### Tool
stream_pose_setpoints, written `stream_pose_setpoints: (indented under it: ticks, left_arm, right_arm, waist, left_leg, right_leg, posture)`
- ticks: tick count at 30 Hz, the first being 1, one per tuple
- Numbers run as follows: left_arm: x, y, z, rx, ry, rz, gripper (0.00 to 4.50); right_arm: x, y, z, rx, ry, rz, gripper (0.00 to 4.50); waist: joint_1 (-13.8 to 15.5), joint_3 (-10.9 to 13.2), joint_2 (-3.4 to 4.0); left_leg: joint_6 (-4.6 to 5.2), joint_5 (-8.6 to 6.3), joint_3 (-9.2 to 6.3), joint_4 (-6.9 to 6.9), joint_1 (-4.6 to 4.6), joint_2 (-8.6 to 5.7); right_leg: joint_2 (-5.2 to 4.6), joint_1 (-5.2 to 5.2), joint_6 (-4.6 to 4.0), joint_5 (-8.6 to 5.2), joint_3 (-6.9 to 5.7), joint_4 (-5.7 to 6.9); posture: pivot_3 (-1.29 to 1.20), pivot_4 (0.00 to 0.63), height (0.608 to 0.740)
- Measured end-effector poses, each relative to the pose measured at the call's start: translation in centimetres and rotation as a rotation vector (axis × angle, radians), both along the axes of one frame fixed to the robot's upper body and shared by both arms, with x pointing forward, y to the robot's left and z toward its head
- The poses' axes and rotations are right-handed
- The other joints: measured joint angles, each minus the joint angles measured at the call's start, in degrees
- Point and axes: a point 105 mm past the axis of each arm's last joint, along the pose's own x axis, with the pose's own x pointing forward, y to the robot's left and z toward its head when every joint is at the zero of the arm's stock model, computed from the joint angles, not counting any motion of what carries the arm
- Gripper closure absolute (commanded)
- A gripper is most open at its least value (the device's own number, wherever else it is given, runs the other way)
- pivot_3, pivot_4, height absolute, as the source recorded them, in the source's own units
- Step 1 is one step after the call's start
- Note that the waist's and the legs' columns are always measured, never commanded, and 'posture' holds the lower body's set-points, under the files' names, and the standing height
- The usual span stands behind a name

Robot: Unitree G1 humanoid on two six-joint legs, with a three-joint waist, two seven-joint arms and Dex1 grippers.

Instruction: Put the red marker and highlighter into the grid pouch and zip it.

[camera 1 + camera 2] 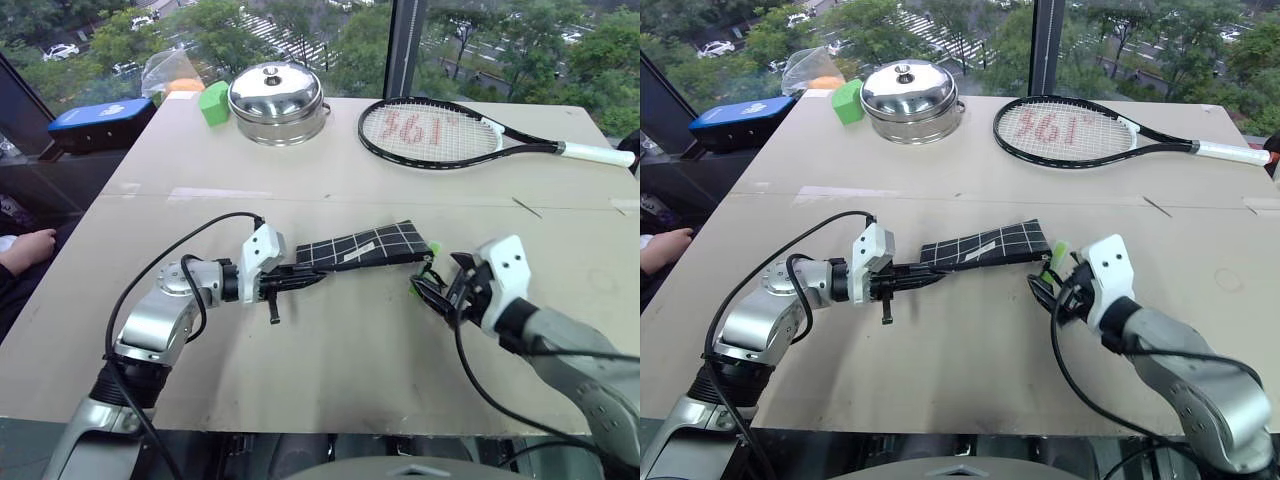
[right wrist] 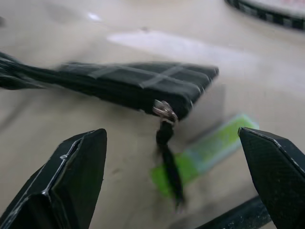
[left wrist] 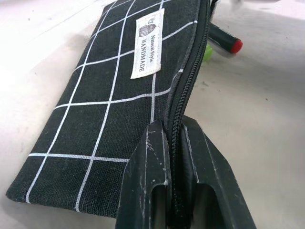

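Left wrist view: fingers (image 3: 183,191) pinch grid pouch (image 3: 119,100).

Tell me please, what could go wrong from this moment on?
1. The left gripper pinches the grid pouch only at one end of its zipper edge; a pull on the pull cord might tug it free.
2. The highlighter and the red marker lie beside the pouch; the open right gripper, close by, could knock them away.

The beige table (image 1: 330,340) carries a steel lidded pot (image 1: 277,102), a green block (image 1: 213,102) and a tennis racket (image 1: 450,134). The highlighter (image 2: 209,150) lies nearer, on its surface.
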Motion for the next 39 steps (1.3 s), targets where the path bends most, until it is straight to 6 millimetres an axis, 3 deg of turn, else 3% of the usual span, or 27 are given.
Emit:
stream_pose_setpoints:
  ticks: [4, 5, 7, 9, 14, 29, 39]
  left_arm:
    - [-0.1, 0.0, -0.1, -0.007, -0.001, 0.014, 4.46]
    - [-0.1, 0.0, -0.1, -0.008, 0.000, 0.015, 4.50]
    - [-0.1, 0.0, -0.2, -0.010, 0.000, 0.019, 4.50]
    - [-0.3, 0.0, -0.4, -0.013, 0.007, 0.024, 4.50]
    - [-0.6, 0.2, -1.0, -0.013, 0.018, 0.027, 4.50]
    - [0.4, -0.2, -0.4, -0.065, 0.013, 0.093, 4.50]
    - [1.8, -1.4, 0.8, -0.079, -0.027, 0.150, 4.50]
  right_arm:
    - [0.8, 0.3, 0.0, 0.033, 0.059, -0.015, 0.00]
    - [0.7, 0.3, -0.1, 0.048, 0.074, -0.015, 0.54]
    - [0.7, 0.4, -0.2, 0.067, 0.097, -0.015, 1.16]
    - [0.7, 0.6, -0.3, 0.081, 0.117, -0.008, 2.23]
    - [0.9, 0.8, 0.1, 0.108, 0.121, -0.013, 4.40]
    - [1.4, 1.0, 0.2, 0.129, 0.168, -0.045, 4.40]
    - [2.8, 1.9, 2.2, 0.101, 0.129, -0.049, 4.40]
  waist:
    - [-0.02, 0.00, 0.00]
    - [-0.02, 0.00, 0.00]
    - [-0.04, 0.00, 0.01]
    - [-0.10, 0.00, 0.01]
    - [-0.07, 0.01, 0.02]
    - [-0.09, 0.01, 0.02]
    - [-0.14, 0.01, 0.02]
  left_leg:
    - [0.00, 0.00, 0.02, -0.04, 0.00, 0.00]
    - [0.00, 0.00, 0.02, -0.04, 0.00, 0.00]
    - [0.00, 0.00, 0.04, -0.04, 0.00, 0.00]
    - [0.00, 0.00, 0.07, -0.04, 0.01, 0.00]
    - [0.00, 0.00, 0.06, -0.04, 0.03, 0.00]
    - [0.00, 0.00, 0.07, -0.05, 0.03, -0.01]
    - [0.00, 0.00, 0.08, -0.05, 0.03, -0.02]
  right_leg:
    - [0.03, 0.00, 0.02, 0.00, 0.01, 0.01]
    - [0.03, 0.00, 0.02, 0.00, 0.01, 0.01]
    - [0.03, 0.00, 0.02, 0.01, 0.03, 0.01]
    - [0.03, -0.01, 0.03, 0.00, 0.06, 0.01]
    - [0.04, -0.01, 0.02, 0.00, 0.07, 0.04]
    - [0.07, -0.01, 0.03, 0.01, 0.10, 0.05]
    - [0.12, -0.02, 0.24, 0.13, 0.14, 0.06]
  posture:
    - [0.00, 0.150, 0.740]
    - [0.00, 0.150, 0.740]
    - [0.00, 0.150, 0.740]
    - [0.00, 0.150, 0.740]
    - [0.00, 0.150, 0.740]
    - [0.00, 0.150, 0.740]
    - [0.00, 0.150, 0.740]
